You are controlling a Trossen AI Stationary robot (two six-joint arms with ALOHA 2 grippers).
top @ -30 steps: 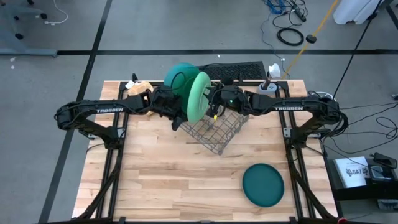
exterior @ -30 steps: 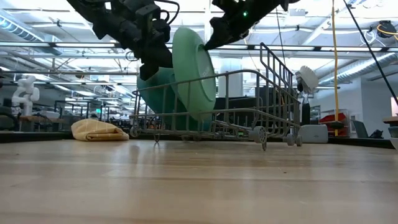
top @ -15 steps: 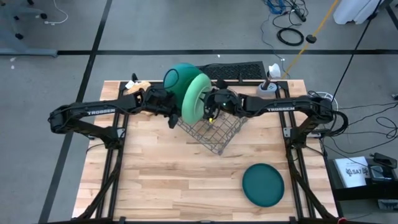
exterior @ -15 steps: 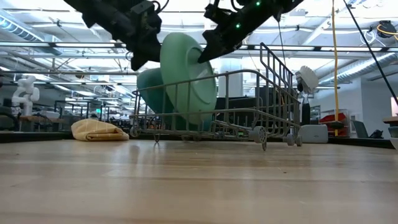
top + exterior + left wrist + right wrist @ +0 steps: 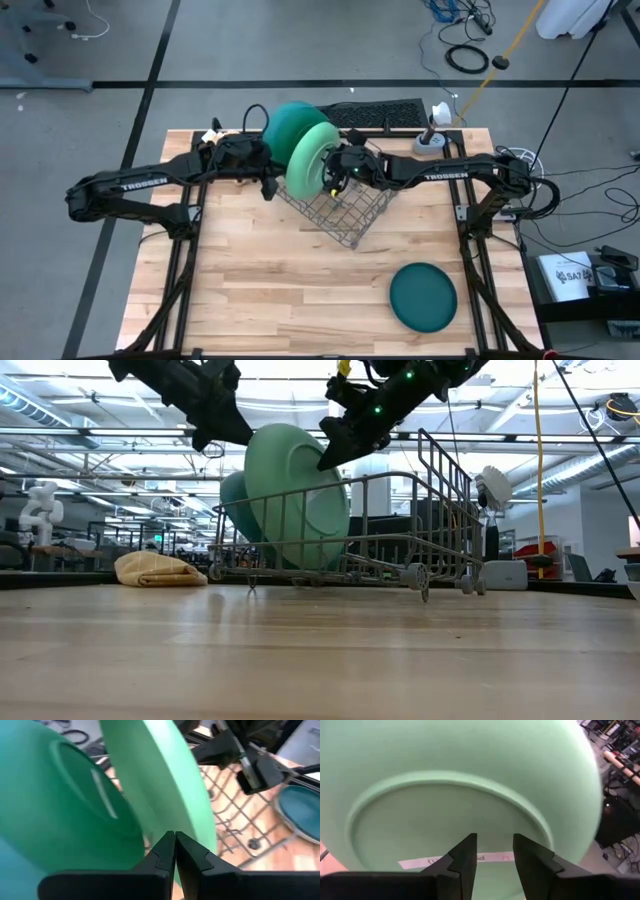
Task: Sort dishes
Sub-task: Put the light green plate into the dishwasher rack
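High view: both arms meet over the rack at the far middle of the desk.
Light green plate: stands on edge in the rack's far-left end, tilted, its underside facing the right arm.
Dark green plate: just behind the light green one on the left arm's side, also on edge and leaning; whether the two touch is hard to tell.
Teal plate: flat on the desk, near right, well apart from the rack.
Left gripper: shut, empty, fingers pressed together just beside the light green plate's rim, on the side away from the right arm.
Right gripper: part open, holding nothing, aimed square at the light green plate's underside, very near it; contact cannot be told.
Key relation: the light green plate stands between the two grippers, its face across the line joining them, rim up.
Nearer arm: both are close to the standing plates; the right is nearer the teal plate.
Rack contents: two plates at one end, the rest bare wire.
Cloth: tan lump on the desk, left of the rack.
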